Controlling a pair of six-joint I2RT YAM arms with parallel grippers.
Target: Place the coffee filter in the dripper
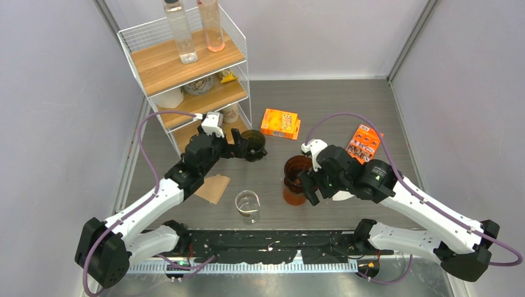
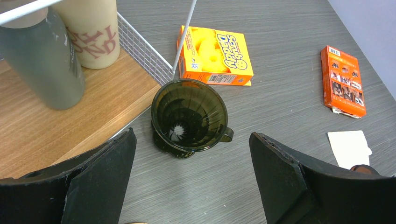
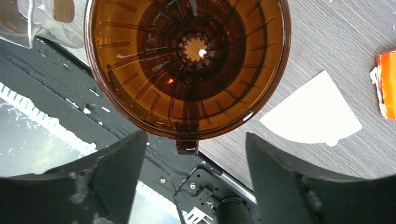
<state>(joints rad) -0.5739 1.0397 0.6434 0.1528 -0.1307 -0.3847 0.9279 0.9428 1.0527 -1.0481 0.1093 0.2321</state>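
A white paper coffee filter lies flat on the table beside an amber dripper; in the top view the filter is mostly hidden under my right arm. My right gripper is open and empty, its jaws wide apart at the amber dripper's near rim and handle. A dark green dripper stands empty next to the shelf. My left gripper is open and empty, just short of the dark dripper. A brown paper filter lies under my left arm.
A wire and wood shelf with bottles and cups stands at the back left. An orange sponge box and a small orange packet lie on the table. A glass beaker stands near the front edge.
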